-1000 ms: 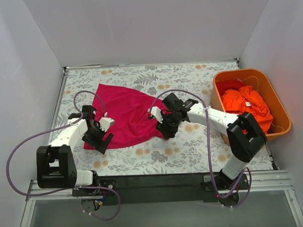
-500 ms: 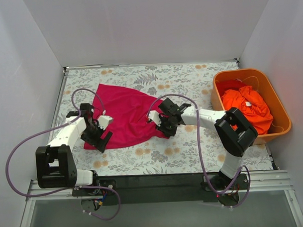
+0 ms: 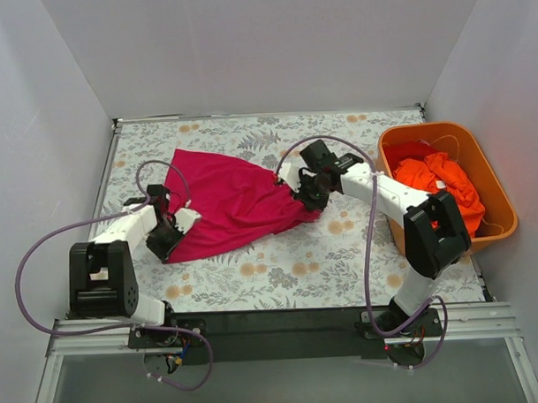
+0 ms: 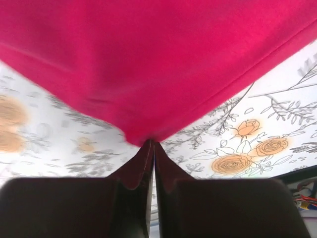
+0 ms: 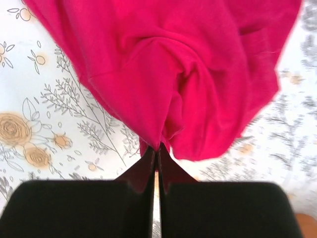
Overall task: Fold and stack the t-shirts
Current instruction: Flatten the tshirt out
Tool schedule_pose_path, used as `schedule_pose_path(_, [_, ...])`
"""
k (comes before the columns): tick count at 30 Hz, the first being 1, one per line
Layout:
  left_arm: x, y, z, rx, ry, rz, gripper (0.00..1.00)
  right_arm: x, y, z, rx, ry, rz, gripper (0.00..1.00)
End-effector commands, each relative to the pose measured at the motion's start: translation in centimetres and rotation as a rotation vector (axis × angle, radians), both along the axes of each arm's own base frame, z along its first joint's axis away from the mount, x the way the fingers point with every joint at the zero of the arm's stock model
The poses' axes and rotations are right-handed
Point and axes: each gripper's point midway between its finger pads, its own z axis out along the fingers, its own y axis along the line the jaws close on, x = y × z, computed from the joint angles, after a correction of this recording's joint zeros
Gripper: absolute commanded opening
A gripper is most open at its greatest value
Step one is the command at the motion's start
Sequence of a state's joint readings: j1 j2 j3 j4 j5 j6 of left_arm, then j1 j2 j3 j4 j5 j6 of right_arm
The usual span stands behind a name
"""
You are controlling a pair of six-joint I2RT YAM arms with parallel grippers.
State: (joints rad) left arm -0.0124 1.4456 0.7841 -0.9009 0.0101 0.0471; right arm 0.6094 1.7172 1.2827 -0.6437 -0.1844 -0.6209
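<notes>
A magenta-pink t-shirt lies stretched across the floral table between my two arms. My left gripper is shut on the shirt's near-left corner; in the left wrist view the pink t-shirt comes to a point pinched at the gripper. My right gripper is shut on the shirt's right edge; in the right wrist view the pink t-shirt bunches into folds that run down into the gripper. Orange-red t-shirts lie heaped in the tub.
An orange plastic tub stands at the right edge of the table, beside the right arm. The floral tablecloth covers the table. White walls close the left, back and right sides. Purple cables loop over both arms.
Both grippers have closed on the pink t-shirt. The right gripper has moved up and right with the cloth, and the left has pulled its corner, so the shirt is drawn out wider.
</notes>
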Motion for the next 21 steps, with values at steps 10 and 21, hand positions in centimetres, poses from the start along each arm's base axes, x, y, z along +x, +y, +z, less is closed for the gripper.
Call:
schedule_pose_path(10, [7.1,-2.5,9.4,-0.232,-0.166,0.009,0.0,-6.8,1.4,8.6,-0.019,0.008,0.358,0.01])
schedule_pose_path(21, [4.7,-2.3,7.9,-0.373,-0.016,0.152,0.41,-17.7,8.6,7.9,0.152,0.316,0.629,0.19])
